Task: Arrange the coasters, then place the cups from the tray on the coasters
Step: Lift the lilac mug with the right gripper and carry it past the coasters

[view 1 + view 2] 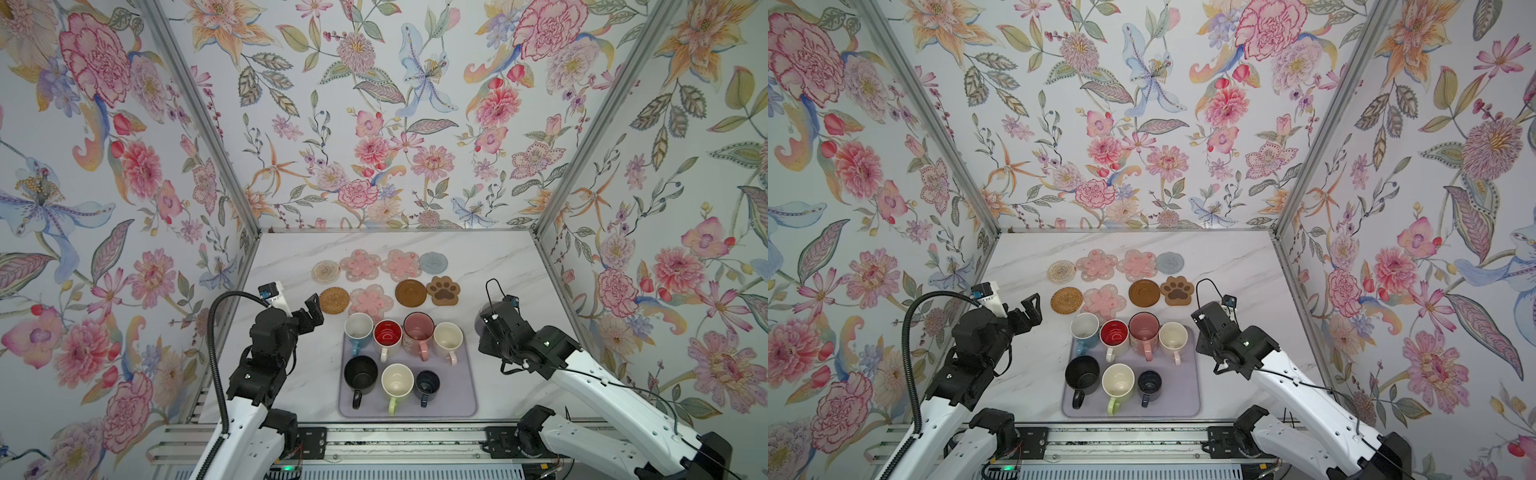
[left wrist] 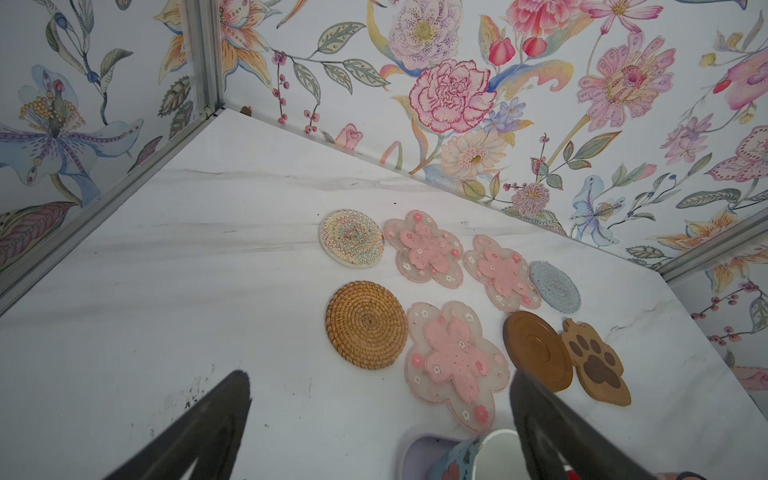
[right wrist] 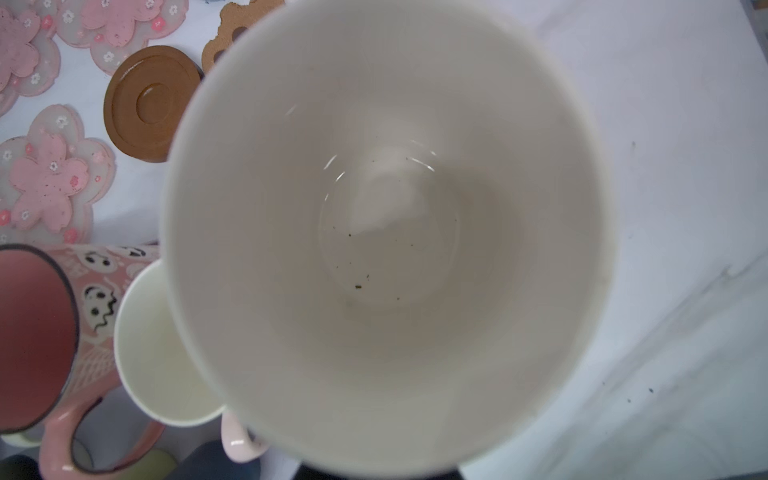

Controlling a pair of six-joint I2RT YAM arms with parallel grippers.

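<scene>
1. Left end effector (image 1: 309, 311): released, jaws wide apart, nothing between them, just left of the tray (image 1: 467, 401).
2. Right end effector (image 1: 491, 323): clenched on the lavender mug (image 3: 386, 232), centre-right in both top views, just right of the tray.
3. Seven mugs (image 1: 360, 376) stand upright on the tray.
4. Eight coasters (image 1: 402, 265) lie in two rows of four on the worktop (image 1: 498, 257), above the tray in frame.

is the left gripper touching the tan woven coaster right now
Apart. The left wrist view shows bare marble between the tan woven coaster and the left finger of the open left gripper, and a pink flower coaster between it and the right finger.
</scene>
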